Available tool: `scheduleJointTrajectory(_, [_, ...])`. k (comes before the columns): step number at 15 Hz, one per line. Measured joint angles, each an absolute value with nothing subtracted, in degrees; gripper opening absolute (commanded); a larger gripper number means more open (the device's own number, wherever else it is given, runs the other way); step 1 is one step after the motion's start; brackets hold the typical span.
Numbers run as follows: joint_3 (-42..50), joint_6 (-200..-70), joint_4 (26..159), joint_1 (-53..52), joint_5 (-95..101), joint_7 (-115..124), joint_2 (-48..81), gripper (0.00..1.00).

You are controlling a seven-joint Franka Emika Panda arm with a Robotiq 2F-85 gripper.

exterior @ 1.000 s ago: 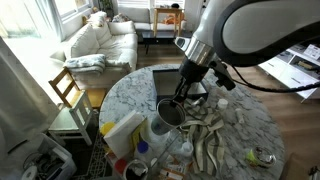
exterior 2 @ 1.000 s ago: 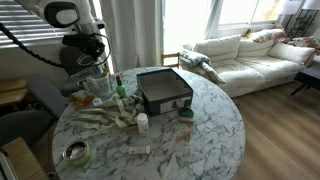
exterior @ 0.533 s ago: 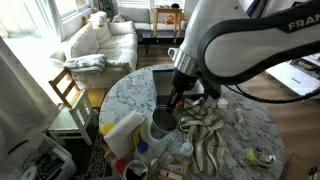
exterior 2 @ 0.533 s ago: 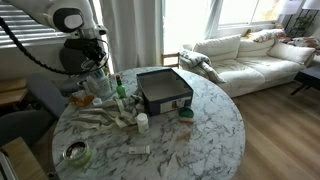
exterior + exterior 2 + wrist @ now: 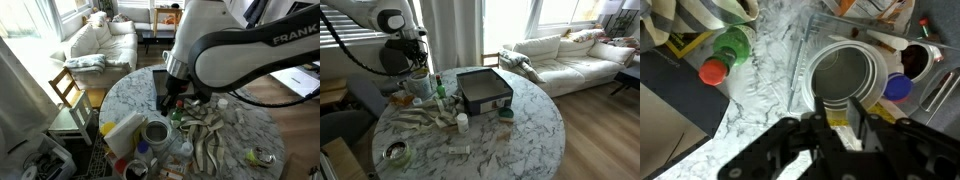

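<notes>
A round grey metal cup [image 5: 845, 72] stands upright in a clear plastic bin on the marble table [image 5: 770, 70], seen from above in the wrist view. My gripper [image 5: 841, 112] hangs just above the cup's near rim, jaws a little apart and nothing between them. In both exterior views the gripper [image 5: 166, 104] [image 5: 418, 68] sits at the table's cluttered edge, with the cup [image 5: 156, 130] right below it. A green bottle [image 5: 732, 47] with a red cap lies beside the cup, and a blue cap [image 5: 898, 88] is on its other side.
A dark square tray [image 5: 483, 90] sits mid-table. Strewn cutlery-like pieces [image 5: 210, 132], a white pill bottle [image 5: 462, 122] and a small green tub lie around. A yellow-and-white container [image 5: 122, 130] stands by the cup. A wooden chair [image 5: 68, 88] is beside the table.
The gripper carried the cup down to the table edge, its jaws have parted, and the cup now stands free in the clear plastic bin below it.
</notes>
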State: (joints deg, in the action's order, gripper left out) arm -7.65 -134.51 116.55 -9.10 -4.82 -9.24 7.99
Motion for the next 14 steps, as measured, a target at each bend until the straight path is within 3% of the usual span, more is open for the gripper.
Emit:
scheduleJointTrajectory(5, [-7.8,-134.5,114.3,-9.1,-4.4,-7.3,8.1,0.99])
scheduleJointTrajectory(14, [-7.4,-132.3,111.9,-7.5,-4.5,-7.3,5.1,1.00])
